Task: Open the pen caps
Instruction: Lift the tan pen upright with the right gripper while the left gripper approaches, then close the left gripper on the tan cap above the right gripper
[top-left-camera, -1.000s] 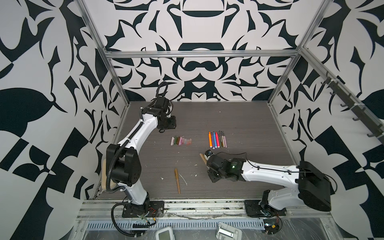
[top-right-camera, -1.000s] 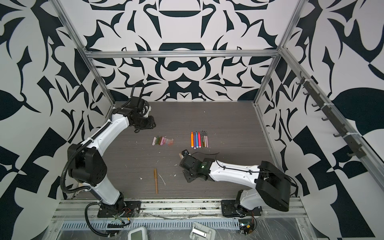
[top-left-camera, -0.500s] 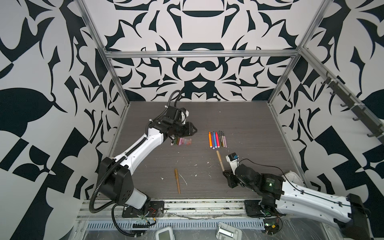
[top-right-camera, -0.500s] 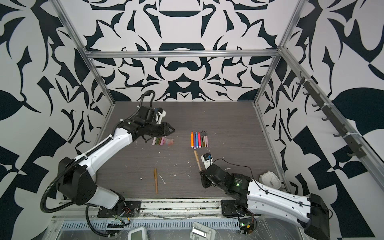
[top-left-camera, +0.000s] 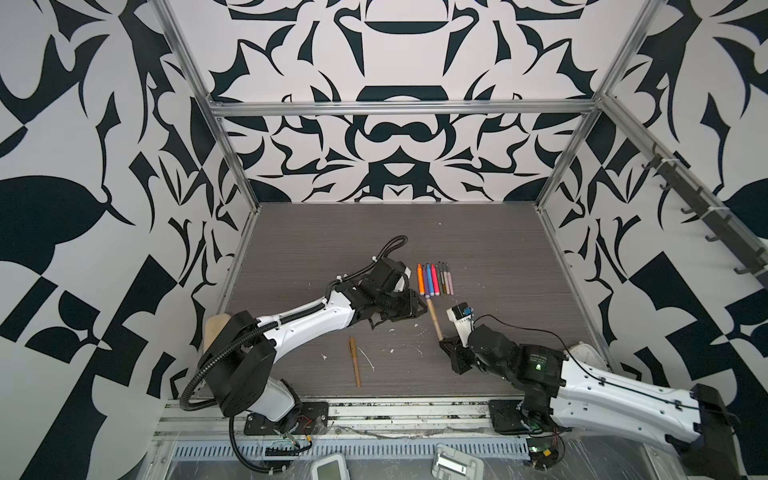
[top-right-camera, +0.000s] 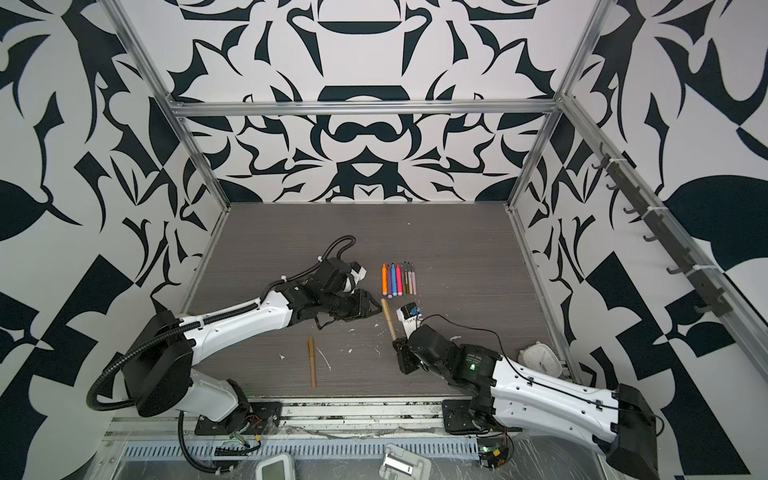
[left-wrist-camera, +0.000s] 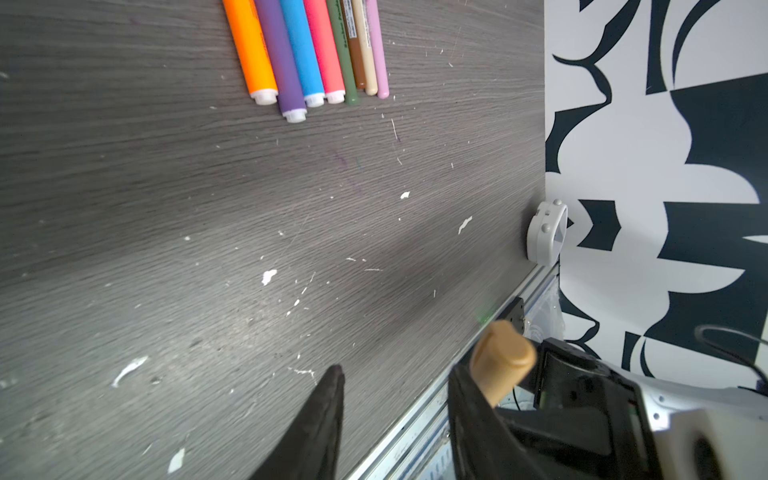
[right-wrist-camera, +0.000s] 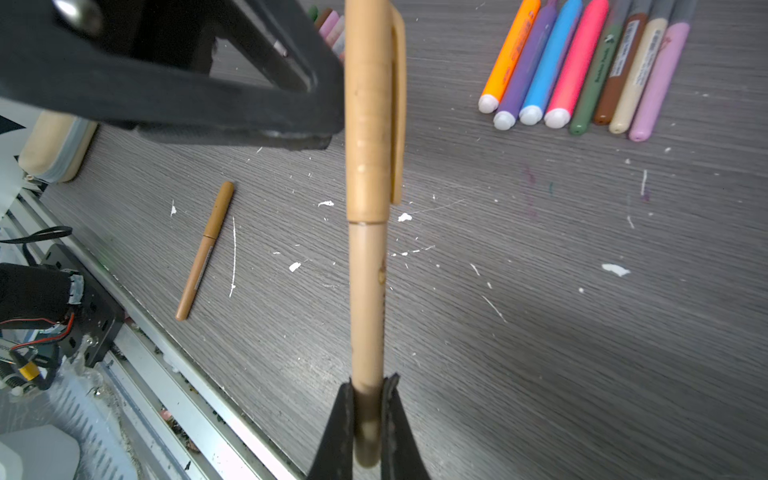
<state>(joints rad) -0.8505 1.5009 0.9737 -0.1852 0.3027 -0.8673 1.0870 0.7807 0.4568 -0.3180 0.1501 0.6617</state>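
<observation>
Grey wood-grain tabletop (top-left-camera: 498, 249) floors a black-and-white patterned booth. Right of centre in both top views, the right gripper (right-wrist-camera: 368, 395) pinches a tan pen (right-wrist-camera: 368, 291) by its tail. It points the cap (right-wrist-camera: 370, 124) at the left gripper (left-wrist-camera: 395, 370), probably so that arm can pull it off. That pincer is spread, and the cap sits against the outside of one finger, not between the two. Eight pens (top-left-camera: 434, 278), apparently uncapped, lie in a row just above. Another capped pen (top-left-camera: 355, 361) lies lower centre. A beige pouch (top-left-camera: 216, 332) at the left edge shows no contents.

Robot lab cell, patterned walls (top-left-camera: 395, 166), aluminium frame (top-left-camera: 399, 109)
</observation>
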